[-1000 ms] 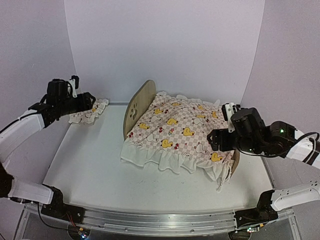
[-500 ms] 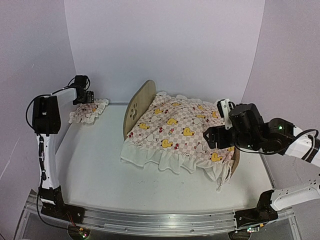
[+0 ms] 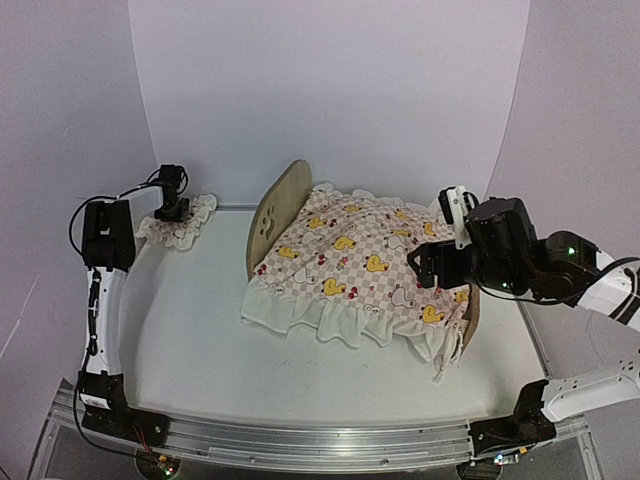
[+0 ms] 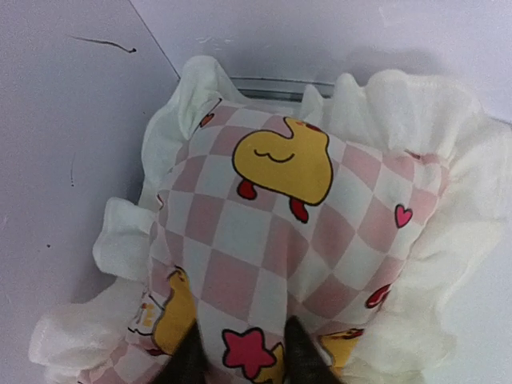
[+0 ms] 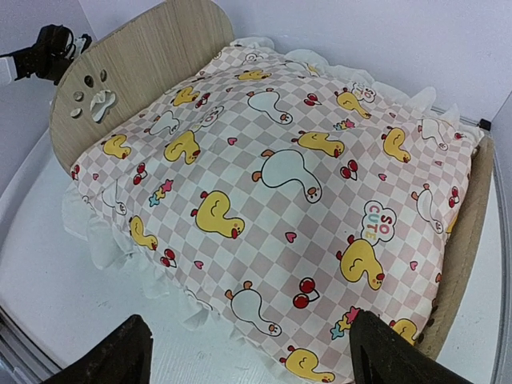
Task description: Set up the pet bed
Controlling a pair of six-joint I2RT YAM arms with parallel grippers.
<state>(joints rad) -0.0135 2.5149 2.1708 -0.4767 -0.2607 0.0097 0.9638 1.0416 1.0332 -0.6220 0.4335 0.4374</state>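
Plywood only at headboard and foot: found the pet bed (image 5: 152,48) ahead of the wide jaws of the right gripper (image 5: 256,356), base hidden under the cover (image 5: 272,184), and the left gripper (image 4: 244,356) pinching the pillow (image 4: 296,232) between narrow jaws, fingers cut off.

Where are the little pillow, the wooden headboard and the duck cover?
pillow (image 4: 280,232): left wrist view, checkered middle.
headboard (image 5: 152,48): right wrist view, bare wood above the paw cutout.
duck cover (image 3: 360,250): top external view, its middle.

Pet bed (image 3: 270,215): hidden under cover (image 3: 360,255), save headboard (image 5: 152,56) and footboard (image 5: 462,240) edge. Left tool (image 4: 244,360): fingers (image 4: 190,360) cut off by view's lower edge; grip on pillow (image 4: 272,232) not determinable.
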